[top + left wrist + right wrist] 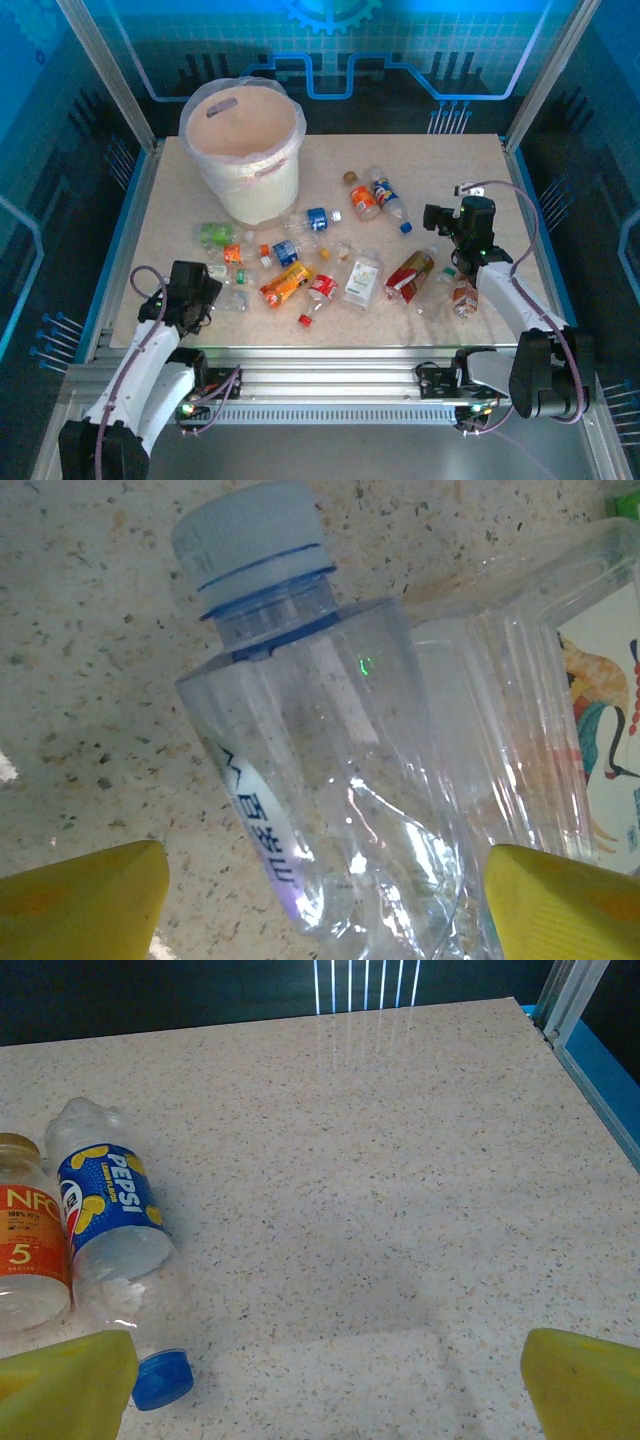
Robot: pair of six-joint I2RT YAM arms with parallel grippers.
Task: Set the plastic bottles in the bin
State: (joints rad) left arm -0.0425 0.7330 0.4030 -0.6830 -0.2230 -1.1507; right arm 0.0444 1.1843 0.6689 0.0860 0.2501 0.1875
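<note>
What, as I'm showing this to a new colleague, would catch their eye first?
The big white bin at the far left of the table, then the plastic bottles strewn across the middle. In the left wrist view, a clear bottle lies between the open yellow fingers of the left gripper.

The bin (262, 190) is white and the bench (440, 170) speckled beige. The Pepsi bottle (112, 1210) wears blue with yellow blobs, its blue cap (161, 1380) at six o'clock. At its nine o'clock, the NFC bottle (30, 1250) wears orange.
</note>
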